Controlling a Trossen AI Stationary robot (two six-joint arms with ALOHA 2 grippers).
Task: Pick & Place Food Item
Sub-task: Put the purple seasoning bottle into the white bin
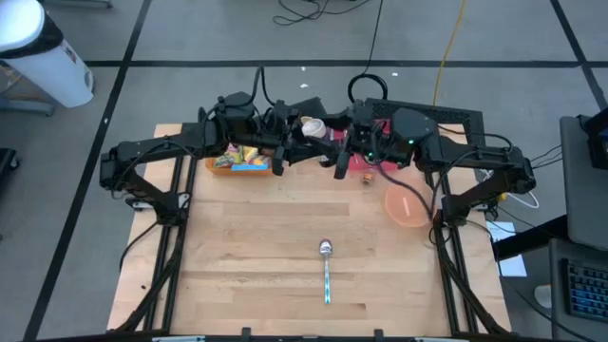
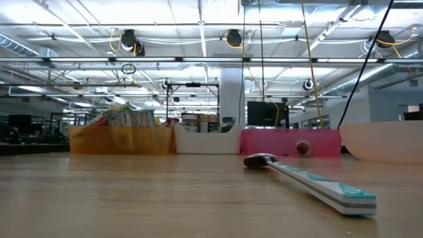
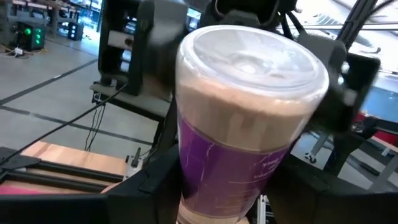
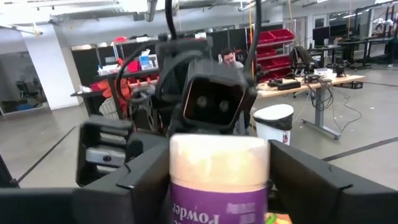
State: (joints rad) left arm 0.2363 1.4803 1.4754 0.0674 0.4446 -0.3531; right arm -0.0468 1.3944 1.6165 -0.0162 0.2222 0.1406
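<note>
- Left gripper [image 1: 285,142] and right gripper [image 1: 334,144] meet in the air over the far edge of the table [image 1: 275,256], facing each other, both around the same purple-labelled powder tub [image 1: 313,126].
- Left fingers [image 3: 146,180] partly open, flanking the tub [image 3: 245,118] at its purple label; looks like contact on both sides.
- Right fingers [image 4: 140,171] spread wider around the tub's [image 4: 217,177] cream end; firm contact not clear.
- Below: orange bin [image 1: 239,161] of snacks, white bin [image 2: 206,139], pink bin [image 2: 289,141] along the far edge.
- Pink bowl [image 1: 407,206] on the right side, spoon [image 1: 327,270] at centre, both untouched.
</note>
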